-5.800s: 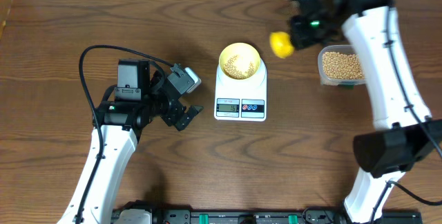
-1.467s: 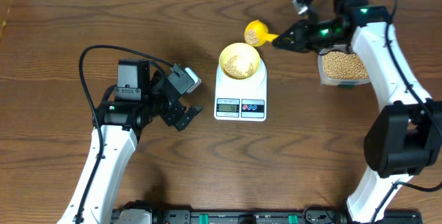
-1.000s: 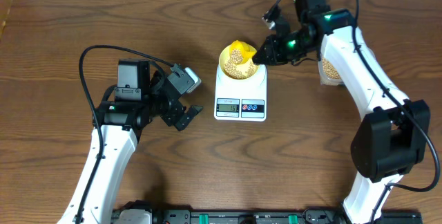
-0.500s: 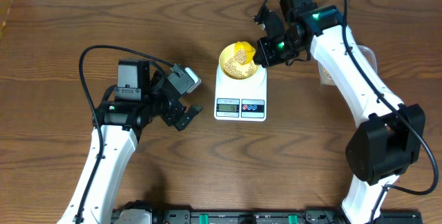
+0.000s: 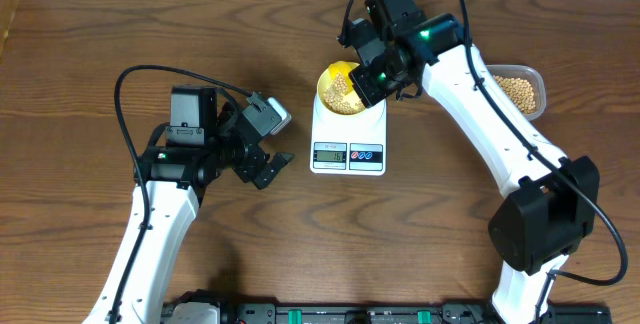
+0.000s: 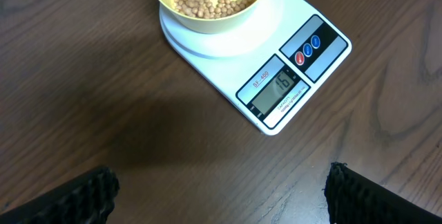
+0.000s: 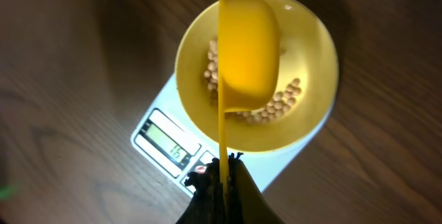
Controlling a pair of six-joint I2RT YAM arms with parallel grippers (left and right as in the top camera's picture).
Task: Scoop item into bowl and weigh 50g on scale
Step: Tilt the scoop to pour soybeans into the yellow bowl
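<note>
**Scoop turned over the bowl**

Compared with one and a half second ago, when the scoop (image 7: 247, 51) hung higher over the back edge of the bowl (image 7: 324, 79), my right arm has moved toward the left edge. Now the scoop is above the bowl with its cup turned, so I see only the smooth yellow outer side. Because the arm moved away, the clear tub (image 5: 518, 89) with its beans is uncovered again near the back right corner of the desk (image 5: 80, 44). My left arm did not change its place.

My right gripper (image 7: 224, 175) is closed tightly on the thin handle of the scoop. My left gripper (image 5: 268, 169) rests over the left half of the desk, jaws wide apart and holding nothing.

The beans (image 6: 207, 3) are small, round and tan. They lie as a loose thin layer on the bottom of the bowl, and much of the wall is bare. The bowl stands on the round plate of the white scale (image 6: 290, 79), in the middle of the desk toward the back edge. The display (image 6: 280, 89) seems to read 16.
</note>
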